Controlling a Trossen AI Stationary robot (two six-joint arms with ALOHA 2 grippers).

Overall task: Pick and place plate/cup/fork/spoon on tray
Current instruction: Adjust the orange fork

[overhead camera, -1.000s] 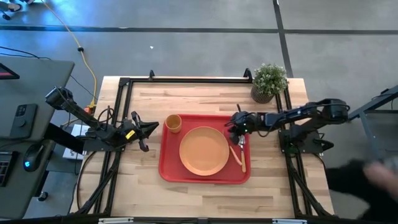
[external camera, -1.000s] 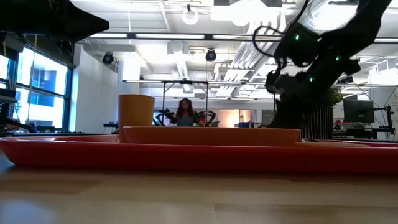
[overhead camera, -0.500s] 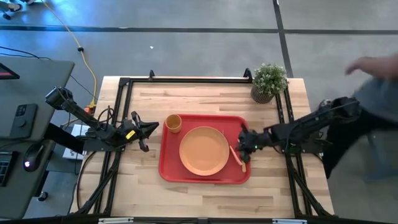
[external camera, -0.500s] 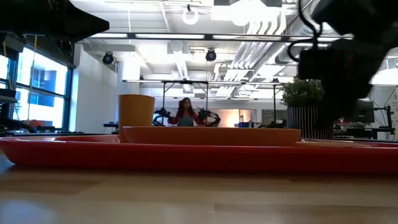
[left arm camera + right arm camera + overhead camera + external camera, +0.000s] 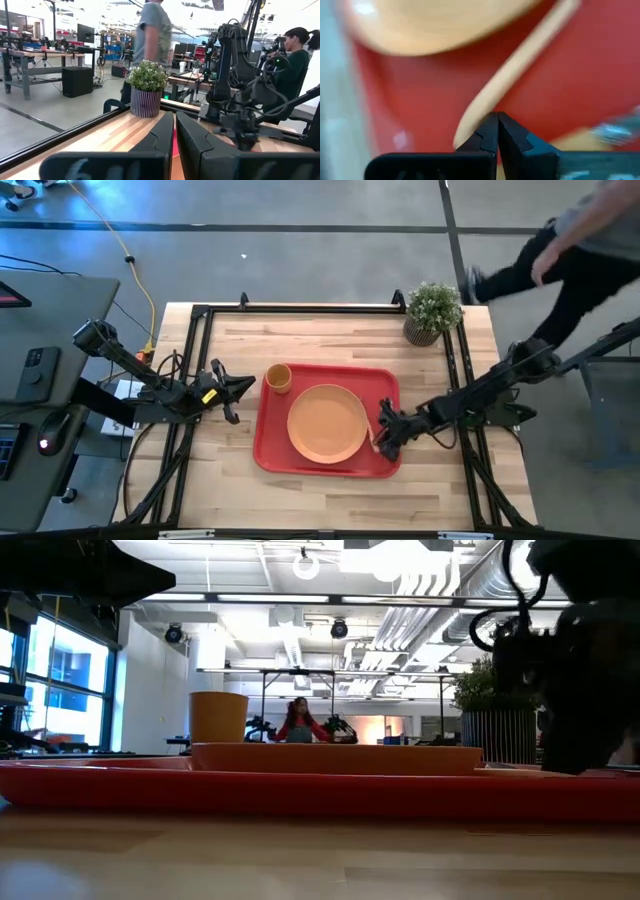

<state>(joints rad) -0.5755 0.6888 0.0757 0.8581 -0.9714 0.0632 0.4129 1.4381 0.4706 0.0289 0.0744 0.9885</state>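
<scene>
Red tray (image 5: 327, 463) sits in the middle of the wooden table (image 5: 330, 340). On it are the round orange plate (image 5: 326, 422) and, by the far left corner, the little cup (image 5: 278, 378). I think most of the job is done.

My right gripper (image 5: 386, 442) is low at the tray's right edge, fingers pressed together, holding nothing. My left gripper (image 5: 243, 384) waits left of the tray, fingers nearly together too.

My right wrist view shows an orange handle (image 5: 515, 70) lying beside the plate. I cannot tell if it is fork or spoon.
</scene>
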